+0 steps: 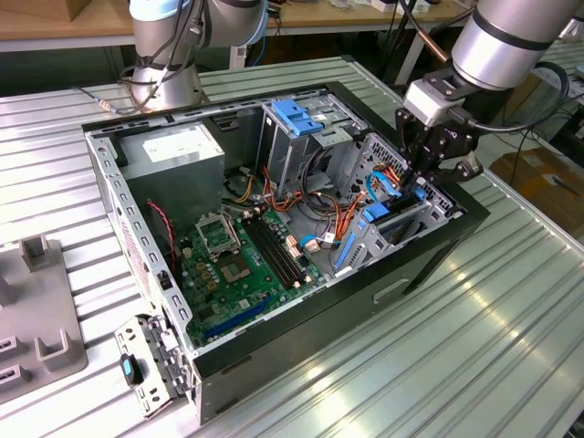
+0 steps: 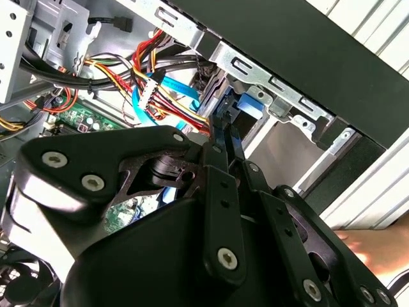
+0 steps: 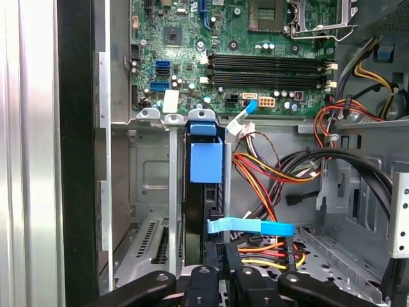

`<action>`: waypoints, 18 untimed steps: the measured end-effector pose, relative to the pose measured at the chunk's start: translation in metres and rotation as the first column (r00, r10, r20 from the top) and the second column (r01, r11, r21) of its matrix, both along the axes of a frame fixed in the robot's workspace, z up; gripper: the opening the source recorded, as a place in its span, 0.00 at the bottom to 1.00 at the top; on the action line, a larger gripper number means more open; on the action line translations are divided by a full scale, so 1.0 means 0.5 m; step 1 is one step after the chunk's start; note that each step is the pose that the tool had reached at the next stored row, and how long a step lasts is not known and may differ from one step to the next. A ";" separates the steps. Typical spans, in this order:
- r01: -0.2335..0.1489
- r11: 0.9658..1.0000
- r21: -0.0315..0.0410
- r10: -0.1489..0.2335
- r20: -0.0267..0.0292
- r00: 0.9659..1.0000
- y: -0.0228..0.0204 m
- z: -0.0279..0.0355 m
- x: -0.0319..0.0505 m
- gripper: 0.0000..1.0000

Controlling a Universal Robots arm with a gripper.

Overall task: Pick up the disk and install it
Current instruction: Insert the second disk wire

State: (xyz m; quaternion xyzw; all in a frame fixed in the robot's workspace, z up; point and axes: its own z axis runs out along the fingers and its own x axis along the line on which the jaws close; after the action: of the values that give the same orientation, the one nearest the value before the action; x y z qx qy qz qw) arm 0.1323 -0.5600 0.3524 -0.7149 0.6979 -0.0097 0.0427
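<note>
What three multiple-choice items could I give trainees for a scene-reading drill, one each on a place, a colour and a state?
1. In the exterior view, where is the gripper?
A over the power supply
B at the drive bay on the exterior view's right
C above the table outside the case

2. What colour is the motherboard?
A green
B red
C white

3. How do the gripper's fingers stand?
A spread wide
B one folded away
C drawn close on the disk

Key: B, its tips reach into the bay; A, the board is green in the first wrist view; C, in both wrist views the fingers nearly meet at the disk's edge.
</note>
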 end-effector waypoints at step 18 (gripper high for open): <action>0.000 1.000 0.004 0.000 0.000 1.000 -0.0073 -0.001 -0.002 0.16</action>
State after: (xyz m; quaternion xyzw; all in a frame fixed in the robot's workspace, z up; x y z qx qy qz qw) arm 0.1312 -0.5636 0.3519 -0.7148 0.6979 -0.0083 0.0442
